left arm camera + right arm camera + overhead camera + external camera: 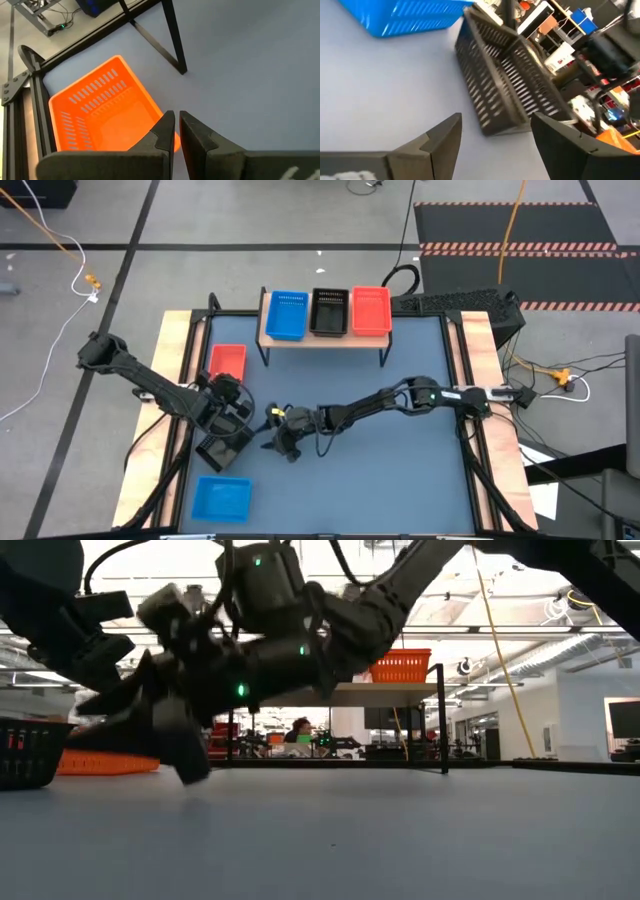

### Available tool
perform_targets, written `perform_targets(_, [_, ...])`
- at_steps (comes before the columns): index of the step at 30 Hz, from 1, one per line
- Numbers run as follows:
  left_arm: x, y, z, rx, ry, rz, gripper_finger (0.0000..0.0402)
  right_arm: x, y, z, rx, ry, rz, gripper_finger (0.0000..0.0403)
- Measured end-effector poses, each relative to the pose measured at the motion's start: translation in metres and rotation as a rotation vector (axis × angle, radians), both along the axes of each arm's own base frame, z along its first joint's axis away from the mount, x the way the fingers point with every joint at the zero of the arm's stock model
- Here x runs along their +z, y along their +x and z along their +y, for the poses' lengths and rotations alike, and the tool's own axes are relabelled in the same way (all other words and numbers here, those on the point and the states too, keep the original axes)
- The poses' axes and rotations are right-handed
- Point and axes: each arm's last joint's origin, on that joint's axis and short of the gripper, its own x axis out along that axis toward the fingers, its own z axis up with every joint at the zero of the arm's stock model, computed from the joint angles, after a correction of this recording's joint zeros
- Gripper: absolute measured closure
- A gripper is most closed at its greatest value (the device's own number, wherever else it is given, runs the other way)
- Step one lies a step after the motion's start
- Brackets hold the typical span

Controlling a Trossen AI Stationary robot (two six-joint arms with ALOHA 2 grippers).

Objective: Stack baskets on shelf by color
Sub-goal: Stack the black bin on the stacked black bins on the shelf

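I see shelf (pixel 325 340) carrying blue, black, red baskets; tabletop (pixel 400 470) beside shelf has red, black, blue baskets.

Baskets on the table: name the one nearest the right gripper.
The black basket, just beside the open right gripper; the loose red basket and blue basket lie farther off.

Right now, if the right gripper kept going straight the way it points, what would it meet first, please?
Most likely the black basket, which lies just ahead of the open right gripper; the gap between them is hard to judge.
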Motion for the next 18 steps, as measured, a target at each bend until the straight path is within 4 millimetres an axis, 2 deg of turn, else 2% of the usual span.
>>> perform_targets(4, [0.0,0.0,0.0,0.0,-0.001,-0.001,0.0371,-0.007,0.006,0.001,0.006,-0.015,-0.036,0.0167])
perform_targets(11, [0.001,-0.011,0.002,0.04,0.014,0.058,0.0371,-0.009,0.035,0.002,0.0,-0.004,-0.064,0.0167])
perform_targets(18, [-0.007,-0.01,0.002,0.044,-0.016,0.033,0.0371,-0.017,0.038,0.001,0.039,-0.075,0.037,0.0175])
